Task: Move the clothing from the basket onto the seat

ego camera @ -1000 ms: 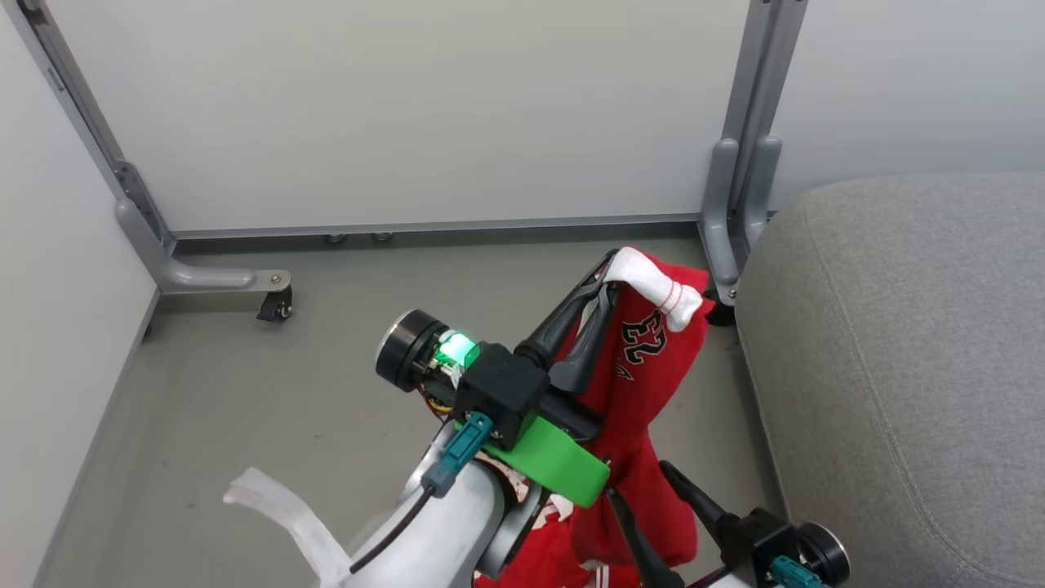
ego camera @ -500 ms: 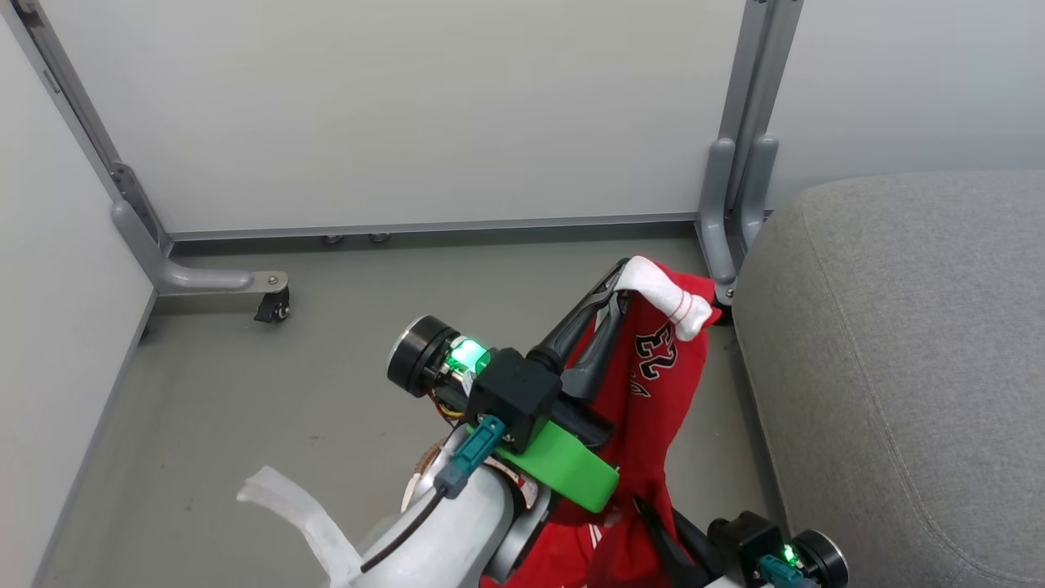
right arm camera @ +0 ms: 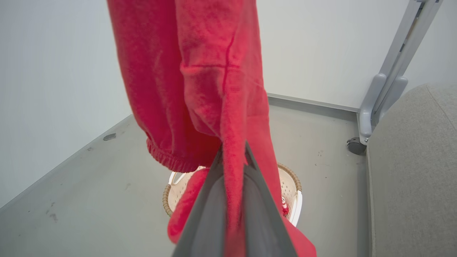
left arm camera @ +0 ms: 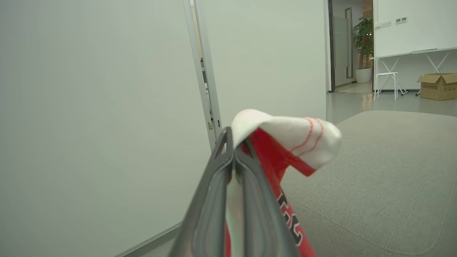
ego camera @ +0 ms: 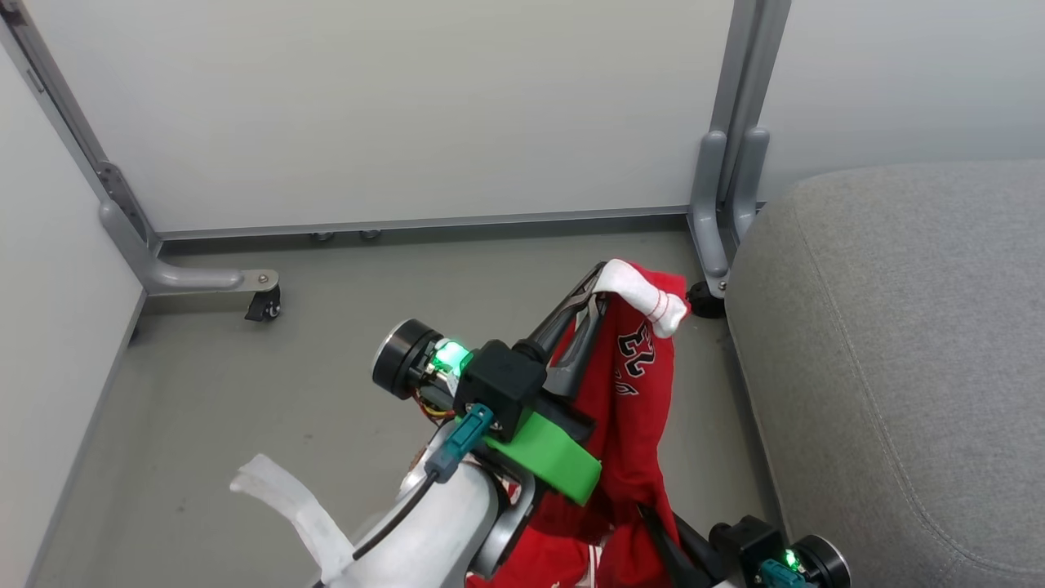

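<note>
right claw [right arm camera: 234,157]: low, nearest the body, clenched on a fold of the red clothing [right arm camera: 200,71]. cloth is pinched between both fingers and hangs above and past them.

left claw [ego camera: 600,282]: raised higher and farther out, jaws pressed together on the white-trimmed edge of the same clothing [ego camera: 637,408]. the trim with thin red stripes flops over the fingertips [left arm camera: 228,142]. a black and white "23" faces the head camera, upside down. the garment hangs stretched between the two claws, clear of the floor [ego camera: 245,408].

basket [right arm camera: 291,178]: on the floor under the hanging cloth, brown rim and white perforated wall partly showing. a bit of red lies inside; cannot tell what.

seat [ego camera: 898,367]: grey cushion to the right of the clothing, near it, not touching. the raised trim is just off the seat's left edge.

beyond: pale panel [ego camera: 408,106] in a grey frame, with a black castor [ego camera: 261,306] at its foot. far off in the left wrist view, a cardboard box [left arm camera: 437,85] and a plant [left arm camera: 364,32].
</note>
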Motion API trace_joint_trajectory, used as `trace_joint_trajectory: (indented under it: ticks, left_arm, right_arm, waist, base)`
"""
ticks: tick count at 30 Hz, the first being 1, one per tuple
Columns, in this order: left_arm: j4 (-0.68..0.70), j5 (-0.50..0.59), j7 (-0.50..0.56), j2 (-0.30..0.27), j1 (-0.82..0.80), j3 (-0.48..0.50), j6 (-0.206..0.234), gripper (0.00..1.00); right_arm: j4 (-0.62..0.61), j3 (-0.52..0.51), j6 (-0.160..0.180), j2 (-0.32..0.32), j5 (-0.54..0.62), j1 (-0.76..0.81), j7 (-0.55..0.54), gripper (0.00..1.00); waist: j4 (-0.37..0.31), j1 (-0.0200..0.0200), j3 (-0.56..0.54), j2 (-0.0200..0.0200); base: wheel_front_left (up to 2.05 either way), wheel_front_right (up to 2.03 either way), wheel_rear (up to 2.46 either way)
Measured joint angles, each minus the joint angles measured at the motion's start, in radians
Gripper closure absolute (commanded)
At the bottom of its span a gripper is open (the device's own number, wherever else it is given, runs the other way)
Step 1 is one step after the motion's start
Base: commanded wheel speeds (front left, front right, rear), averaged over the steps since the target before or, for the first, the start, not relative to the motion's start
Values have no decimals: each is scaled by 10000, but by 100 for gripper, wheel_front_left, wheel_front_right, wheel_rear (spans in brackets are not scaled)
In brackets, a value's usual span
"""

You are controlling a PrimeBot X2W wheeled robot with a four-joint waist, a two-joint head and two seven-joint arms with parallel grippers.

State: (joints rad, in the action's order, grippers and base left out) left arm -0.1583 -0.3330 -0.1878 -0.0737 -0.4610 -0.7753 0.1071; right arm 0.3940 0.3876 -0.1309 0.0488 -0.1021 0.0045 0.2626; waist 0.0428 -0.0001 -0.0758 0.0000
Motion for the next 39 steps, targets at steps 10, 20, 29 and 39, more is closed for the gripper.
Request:
trace_joint_trajectory:
  ticks: [10,20,29,39]
  left_arm:
    - [-81,-98,253,-36,1,-27,117,0]
    - [-382,-623,245,-36,135,25,15,0]
    - [-1450,-1198,-462,-276,836,140,-646,0]
    - [-1306,-380,-752,-711,1612,782,-1126,0]
  right_arm:
    - [-75,-50,0,0,-8,30,0,100]
    - [-161,-334,0,0,6,27,0,100]
    - [-602,-911,0,-2,-56,23,0,100]
    - [-1781,-1354,0,59,21,35,0,100]
  waist:
    - [-103,0,129,0]
    - [-237,0,286,0]
    - [-582,0,457,0]
    - [-1340,1,737,0]
  base:
    - [0,0,0]
    - [0,0,0]
    - [0,0,0]
    - [0,0,0]
